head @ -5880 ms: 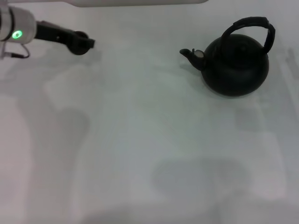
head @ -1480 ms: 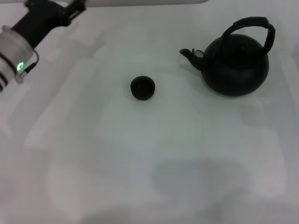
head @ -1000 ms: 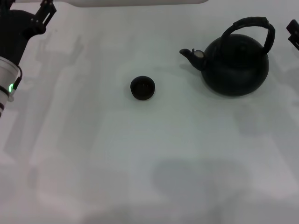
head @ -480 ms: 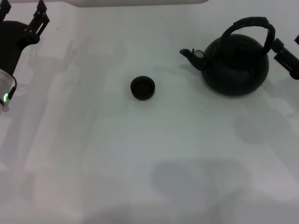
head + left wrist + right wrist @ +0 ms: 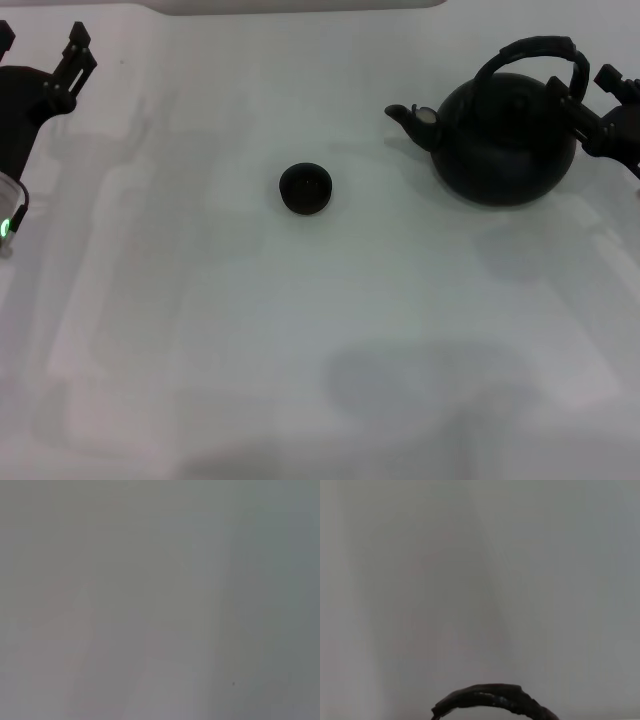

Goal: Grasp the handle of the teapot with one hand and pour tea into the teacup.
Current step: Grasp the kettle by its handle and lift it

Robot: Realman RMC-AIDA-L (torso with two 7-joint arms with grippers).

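The large matte-black teapot (image 5: 505,145) stands upright at the back right, its spout (image 5: 410,118) pointing left. Its arched black handle (image 5: 530,50) loops over the top and also shows in the right wrist view (image 5: 492,697). The tiny black teacup (image 5: 305,188) sits alone on the table, left of the spout. My right gripper (image 5: 594,100) is open at the right edge, with its fingers on either side of the handle's right end but not gripping it. My left gripper (image 5: 42,45) is open and empty at the far left.
The white table (image 5: 320,330) spreads in front of the cup and the teapot. A pale strip (image 5: 300,5) runs along the back edge. The left wrist view shows only bare table surface.
The teacup now stands on the table. My right gripper has come in from the right edge up to the teapot's handle. My left arm has drawn back to the far left.
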